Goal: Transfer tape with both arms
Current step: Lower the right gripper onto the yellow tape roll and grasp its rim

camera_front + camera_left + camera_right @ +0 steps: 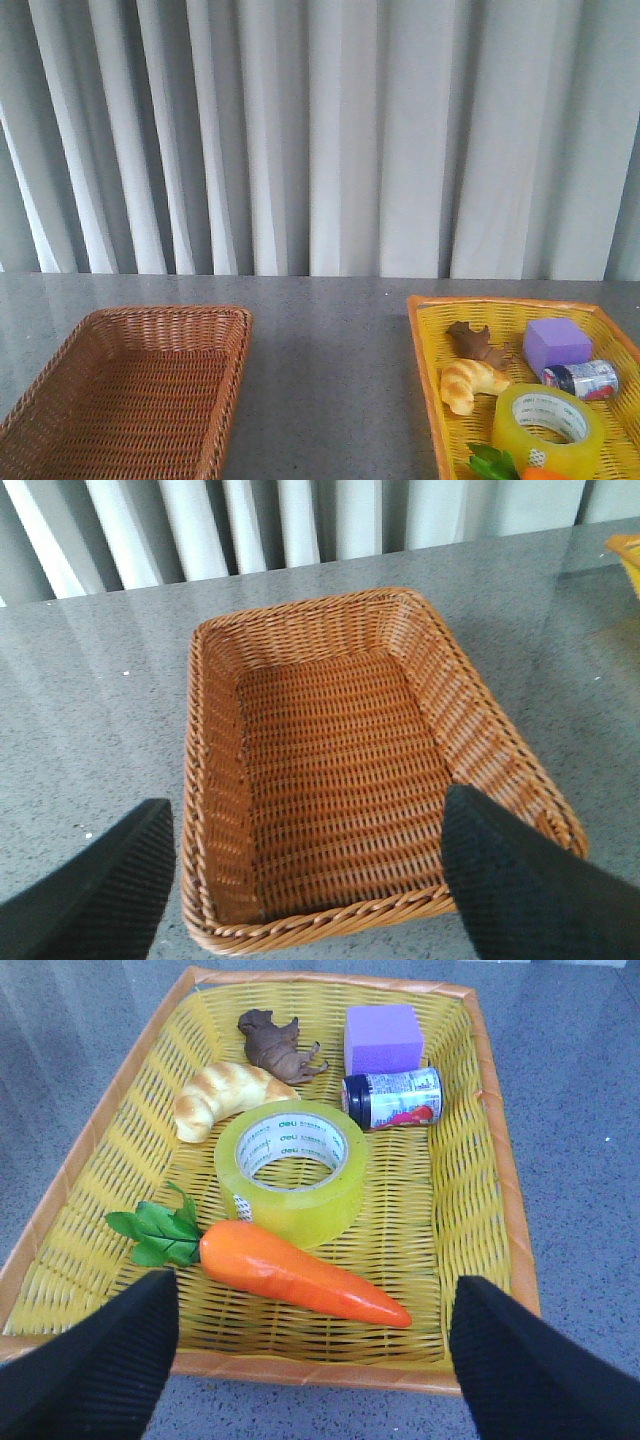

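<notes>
Yellow tape roll (pixel 291 1168) flat in yellow basket (pixel 492 1210) between croissant (pixel 222 1094) and carrot (pixel 293 1271), left end effector (pixel 310 880) spread over brown wicker basket (pixel 480 745), right end effector (pixel 312 1355) spread, holding nothing

**Readable text — tape core only**

The tape (pixel 290 1170) carries "deli" in green on its white inner core, repeated around the ring, clear in the right wrist view. Smaller print beside it is too small to read. The can (pixel 392 1098) has a printed label — illegible.
</notes>
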`<state>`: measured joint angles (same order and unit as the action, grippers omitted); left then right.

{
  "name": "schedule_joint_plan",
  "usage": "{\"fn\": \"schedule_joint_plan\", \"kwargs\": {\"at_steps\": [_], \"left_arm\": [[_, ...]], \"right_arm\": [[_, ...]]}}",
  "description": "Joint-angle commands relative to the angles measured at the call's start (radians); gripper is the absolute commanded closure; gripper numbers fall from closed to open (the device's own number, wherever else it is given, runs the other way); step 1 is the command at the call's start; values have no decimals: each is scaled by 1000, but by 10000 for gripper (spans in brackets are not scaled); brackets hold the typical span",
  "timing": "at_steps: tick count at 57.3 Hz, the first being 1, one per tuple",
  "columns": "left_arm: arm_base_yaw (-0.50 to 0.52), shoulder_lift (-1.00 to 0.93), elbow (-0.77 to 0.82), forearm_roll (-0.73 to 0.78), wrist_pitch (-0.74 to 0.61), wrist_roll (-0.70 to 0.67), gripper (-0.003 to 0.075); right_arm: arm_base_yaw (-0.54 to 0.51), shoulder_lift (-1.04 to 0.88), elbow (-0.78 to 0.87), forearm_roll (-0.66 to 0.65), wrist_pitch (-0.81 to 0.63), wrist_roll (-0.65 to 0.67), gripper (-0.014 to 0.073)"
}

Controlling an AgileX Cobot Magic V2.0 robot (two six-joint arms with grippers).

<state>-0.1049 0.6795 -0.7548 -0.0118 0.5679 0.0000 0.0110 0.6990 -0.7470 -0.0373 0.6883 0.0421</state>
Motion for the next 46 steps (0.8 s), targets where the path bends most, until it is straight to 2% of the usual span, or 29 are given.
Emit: {"fn": "schedule_joint_plan", "kwargs": {"at_steps": [1, 16, 26, 46], "left_arm": [[4, 7, -29, -41, -89, -8, 178], [-28, 7, -29, -73, -95, 0, 186], [-77, 7, -29, -71, -93, 0, 186], [-82, 7, -29, -64, -77, 0, 186]], "right_arm": [[-6, 66, -73, -6, -42, 14, 46], [-6, 350, -258, -12, 87, 20, 104], [-6, 549, -397, -86, 175, 51, 138], [-6, 881, -674, -85, 321, 79, 141]]}}
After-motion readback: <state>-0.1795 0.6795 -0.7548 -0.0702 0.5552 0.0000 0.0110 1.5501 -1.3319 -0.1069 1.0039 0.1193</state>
